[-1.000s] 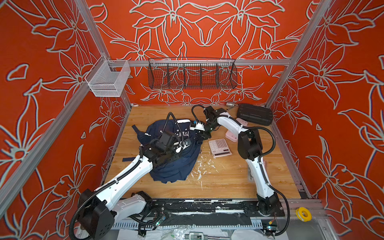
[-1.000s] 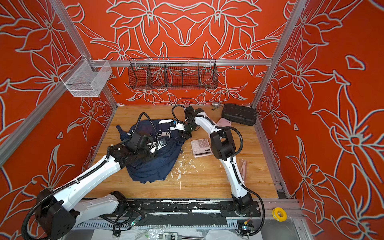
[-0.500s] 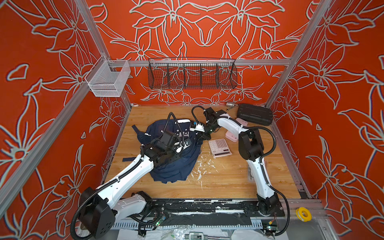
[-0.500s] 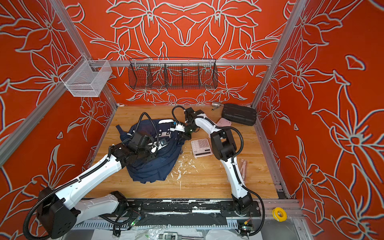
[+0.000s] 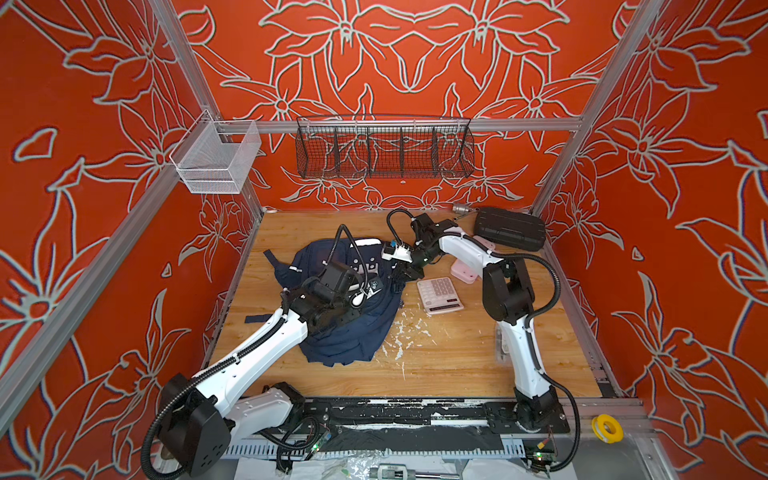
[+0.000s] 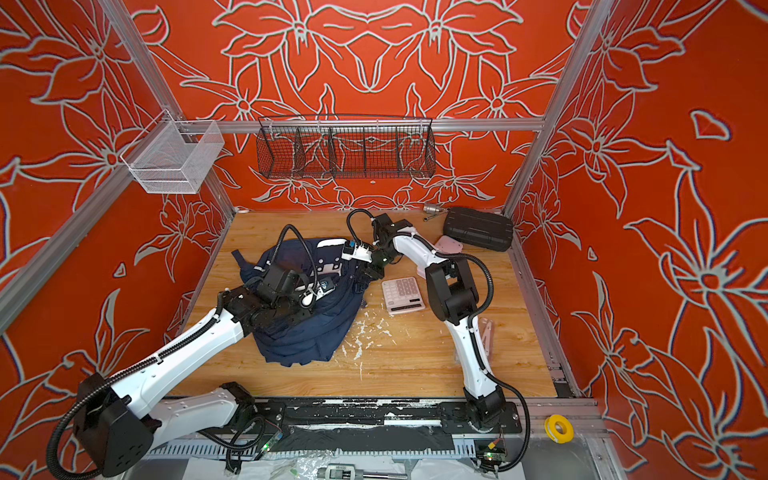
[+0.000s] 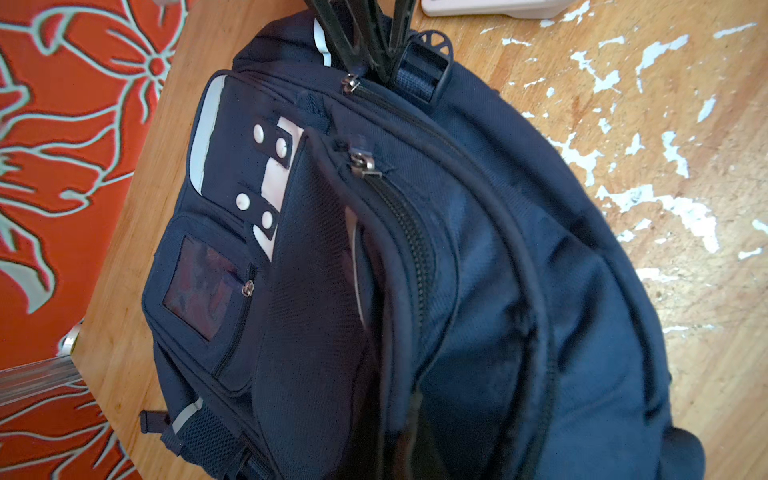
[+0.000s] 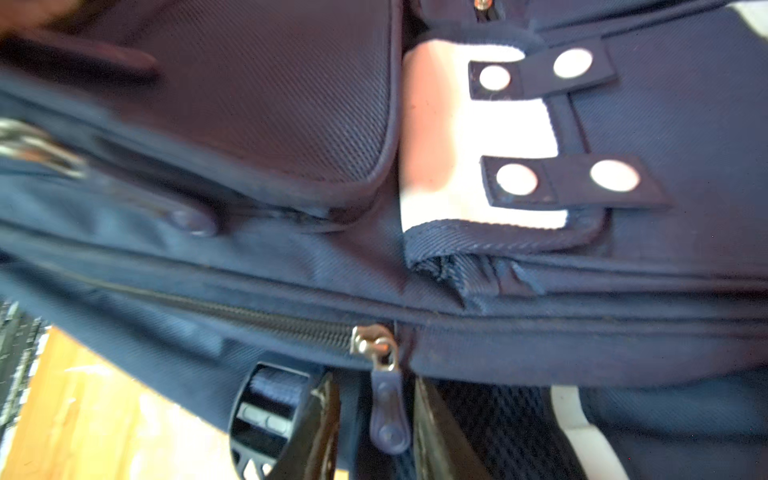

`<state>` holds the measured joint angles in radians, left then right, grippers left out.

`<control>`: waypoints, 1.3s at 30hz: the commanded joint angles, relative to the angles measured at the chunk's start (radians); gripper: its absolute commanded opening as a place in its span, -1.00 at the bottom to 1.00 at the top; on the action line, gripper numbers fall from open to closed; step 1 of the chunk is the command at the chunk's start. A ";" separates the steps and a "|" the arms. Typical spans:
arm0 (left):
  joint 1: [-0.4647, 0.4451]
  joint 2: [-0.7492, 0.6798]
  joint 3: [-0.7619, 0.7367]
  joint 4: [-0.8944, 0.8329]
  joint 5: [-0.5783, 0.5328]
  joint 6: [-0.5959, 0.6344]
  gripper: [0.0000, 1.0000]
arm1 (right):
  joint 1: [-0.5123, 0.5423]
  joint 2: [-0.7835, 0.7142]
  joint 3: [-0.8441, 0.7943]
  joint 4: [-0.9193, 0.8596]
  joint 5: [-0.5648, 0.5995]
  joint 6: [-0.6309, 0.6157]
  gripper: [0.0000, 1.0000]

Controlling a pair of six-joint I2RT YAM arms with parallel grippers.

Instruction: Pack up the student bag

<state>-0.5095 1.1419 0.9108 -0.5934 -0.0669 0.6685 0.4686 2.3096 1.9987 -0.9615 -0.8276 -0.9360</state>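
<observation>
Up close, the right tool (image 8: pixel 374 395) stands open at the edge of the student bag (image 8: pixel 249 104), its two black fingers (image 8: pixel 324 419) set either side of a dangling zip pull (image 8: pixel 388 419) with a gap showing beside the tab. The pull hangs from a metal slider (image 8: pixel 374 345) on a zip running along the bag's side, next to a black strap buckle (image 8: pixel 266 415). Near it on the front is a white patch (image 8: pixel 457 137) crossed by two navy tabs with silver snaps.

Further along the same bag, the left tool (image 5: pixel 368 291) is closed and rests on the navy fabric; whether it pinches any cloth cannot be made out. Both top views show the student bag slumped, pockets up, left of centre on the wooden surface (image 5: pixel 436 365), a strap trailing toward the left wall. Just beside it on the right lies a pale calculator (image 5: pixel 439 294), and past that a pink item (image 5: pixel 465 272) partly hidden under the right arm. White scuffs (image 5: pixel 399 332) fleck the wood near the bag and the calculator.

A black ribbed case (image 5: pixel 510 228) sits in the far right corner, well apart from the bag. A black wire basket (image 5: pixel 384 151) hangs on the back wall, a white mesh basket (image 5: pixel 216 166) on the left rail, and a yellow roll (image 5: pixel 606 428) lies beyond the surface's near right edge.
</observation>
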 commanded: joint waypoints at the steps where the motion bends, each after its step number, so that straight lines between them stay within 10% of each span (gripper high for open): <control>1: 0.005 0.002 0.024 0.044 -0.004 0.002 -1.00 | -0.006 0.027 0.054 -0.117 -0.078 -0.035 -0.42; 8: 0.003 0.009 0.029 0.046 0.006 0.000 -1.00 | -0.005 0.059 0.079 -0.125 -0.026 0.007 -0.63; 14: 0.004 0.009 0.032 0.038 0.024 -0.007 -1.00 | -0.004 0.004 -0.023 0.101 0.003 0.080 -0.49; 39: 0.004 0.012 0.036 0.040 0.025 -0.013 -1.00 | 0.024 0.099 0.081 -0.028 0.010 0.051 -0.42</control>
<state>-0.5095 1.1534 0.9123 -0.5938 -0.0566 0.6598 0.4755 2.3859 2.0544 -0.9642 -0.8146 -0.8791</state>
